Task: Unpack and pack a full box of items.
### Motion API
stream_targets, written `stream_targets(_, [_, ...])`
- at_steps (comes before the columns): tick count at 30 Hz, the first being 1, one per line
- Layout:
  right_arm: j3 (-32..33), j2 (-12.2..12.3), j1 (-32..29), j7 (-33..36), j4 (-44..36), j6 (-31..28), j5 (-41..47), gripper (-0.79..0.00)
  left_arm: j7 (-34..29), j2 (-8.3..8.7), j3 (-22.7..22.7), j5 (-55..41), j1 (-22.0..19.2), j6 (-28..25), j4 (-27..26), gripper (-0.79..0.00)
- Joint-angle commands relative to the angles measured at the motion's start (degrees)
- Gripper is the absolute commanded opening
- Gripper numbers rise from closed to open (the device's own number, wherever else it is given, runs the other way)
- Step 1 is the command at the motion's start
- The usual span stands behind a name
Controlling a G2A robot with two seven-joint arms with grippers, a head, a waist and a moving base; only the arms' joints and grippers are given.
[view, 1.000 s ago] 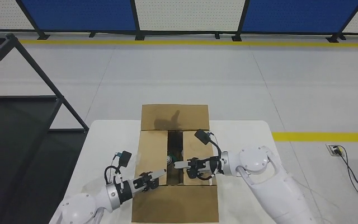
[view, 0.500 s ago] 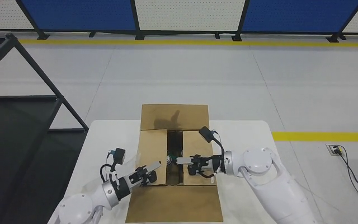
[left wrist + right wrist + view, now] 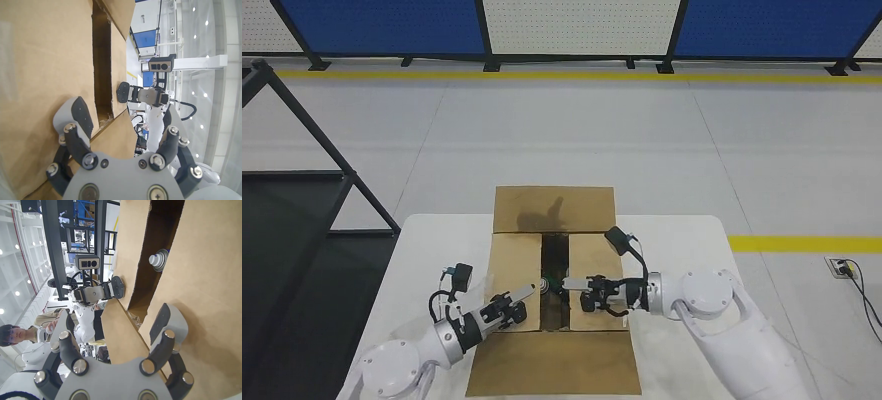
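A brown cardboard box (image 3: 510, 268) stands on the white table (image 3: 432, 250), its two side flaps nearly closed with a narrow dark gap (image 3: 556, 300) between them. In the gap I see a spray can with a white cap (image 3: 157, 259), upright inside the box (image 3: 198, 275). My left gripper (image 3: 522, 298) is open, one fingertip (image 3: 81, 111) lying on the left flap (image 3: 47, 66) by the gap's near end. My right gripper (image 3: 572, 287) is open too, one fingertip (image 3: 166, 321) against the right flap. The two grippers face each other across the gap.
The box's far flap (image 3: 554, 208) is folded outward and flat; the near flap (image 3: 554, 365) sticks out toward the table's front edge. A black metal frame (image 3: 302, 130) stands to the left of the table. Bare tabletop lies on both sides of the box.
My left gripper has slid along the left flap toward the gap and slightly farther from the front edge. The right gripper has drawn back a little to the right.
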Motion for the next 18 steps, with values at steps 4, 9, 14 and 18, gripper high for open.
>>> stream_targets(4, [-0.85,-0.13,1.12,0.43,1.63,1.25,0.09,0.0,0.12,0.05,0.21,0.11,-0.02,0.38,0.3,0.0])
stream_targets(9, [-1.45,-0.18,1.82,0.77,2.37,1.37,0.04,0.0,0.31,0.11,0.25,0.3,-0.04,0.76,0.35,0.0])
stream_targets(14, [-1.79,-0.17,2.11,0.82,2.64,1.37,-0.01,0.0,0.49,0.15,0.38,0.33,-0.07,1.11,0.25,0.0])
stream_targets(18, [-1.68,-0.11,2.11,0.55,2.6,1.39,0.21,0.0,1.02,0.14,0.0,-0.72,0.03,-0.2,0.04,0.0])
